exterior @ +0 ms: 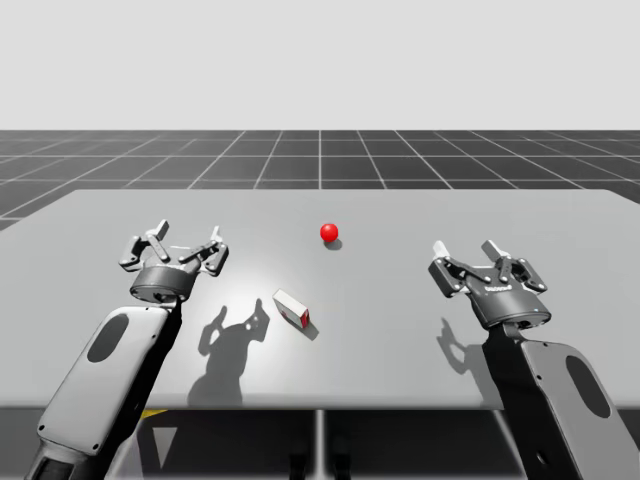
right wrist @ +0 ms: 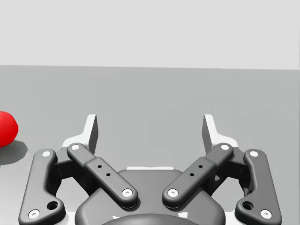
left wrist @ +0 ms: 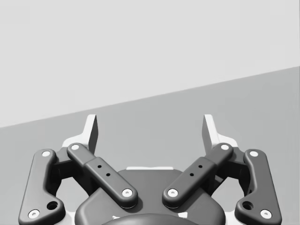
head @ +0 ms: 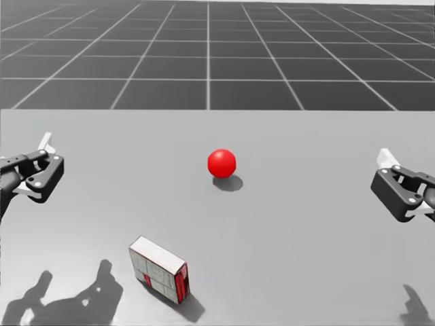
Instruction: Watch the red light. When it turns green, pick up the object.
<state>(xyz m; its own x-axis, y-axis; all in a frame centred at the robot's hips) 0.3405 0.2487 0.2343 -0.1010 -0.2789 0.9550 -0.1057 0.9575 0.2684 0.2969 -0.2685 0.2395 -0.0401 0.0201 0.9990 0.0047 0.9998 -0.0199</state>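
Note:
A red ball-shaped light (exterior: 329, 233) (head: 221, 163) sits on the grey table near its middle; it glows red, and its edge shows beside my right gripper (right wrist: 7, 129). A small white box with a red end (exterior: 292, 309) (head: 160, 269) lies on the table nearer to me, slightly left of the light. My left gripper (exterior: 185, 242) (left wrist: 150, 130) hovers open to the left of the box, nothing between its fingers. My right gripper (exterior: 470, 253) (right wrist: 150, 130) hovers open at the right, well apart from both box and light.
The grey table (exterior: 400, 330) spreads wide around the box and light. Its front edge runs just below my arms in the high view. A dark gridded floor (exterior: 320, 155) lies beyond the far edge.

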